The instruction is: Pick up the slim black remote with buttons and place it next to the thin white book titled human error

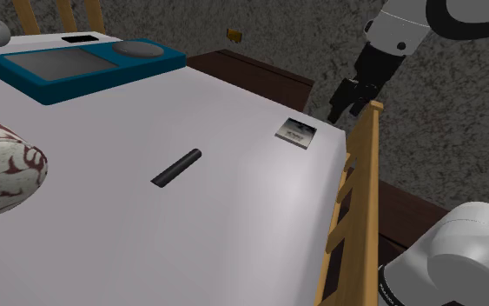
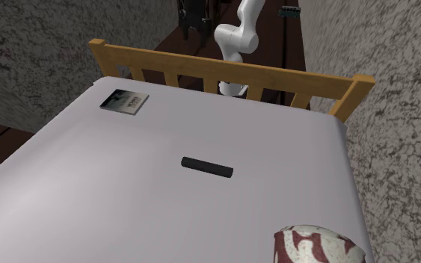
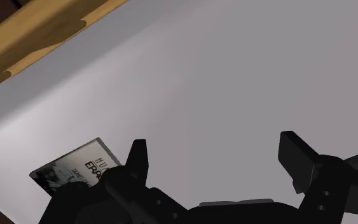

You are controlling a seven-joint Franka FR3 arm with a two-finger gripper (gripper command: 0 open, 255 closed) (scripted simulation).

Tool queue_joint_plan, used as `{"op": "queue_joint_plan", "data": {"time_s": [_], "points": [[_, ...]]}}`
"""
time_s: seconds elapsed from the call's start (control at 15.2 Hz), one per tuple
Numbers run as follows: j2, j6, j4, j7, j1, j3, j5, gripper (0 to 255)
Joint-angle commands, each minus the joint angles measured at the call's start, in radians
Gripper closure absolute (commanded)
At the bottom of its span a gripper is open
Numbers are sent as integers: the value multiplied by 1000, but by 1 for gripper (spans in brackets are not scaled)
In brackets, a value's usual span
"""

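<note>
Lying flat in the middle of the bed is the slim black remote. Nothing touches it. It is a thin dark bar on the pale sheet, and in the second exterior view the remote sits about halfway between the wooden rail and the red and white pillow.

The pincer is well apart from the remote. It hangs in the air up by the corner of the bed, close to the top of the wooden rail. From the pincer, the remote lies far off toward the shoulder view's lower left.

The thin book is much nearer to the pincer. It lies flat on the sheet by that same corner, just below the black hand.

In the wrist view the pincer is open wide. Its two black fingers stand far apart and hold nothing, with bare sheet between them. The book peeks out beside one finger, partly hidden behind it.

A blue flat box rests at the far end of the bed.
</note>
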Motion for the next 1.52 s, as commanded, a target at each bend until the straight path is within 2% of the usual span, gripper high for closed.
{"op": "queue_joint_plan", "data": {"time_s": [0.0,0.4,0.86,1.19,1.45], "points": [[0,0,0,0,0,0,0,0],[62,119,-45,294,-12,173,70,0],[241,259,1,647,-62,382,94,0],[431,340,96,925,-130,533,31,0],[623,374,207,1177,-185,643,-95,0]]}}
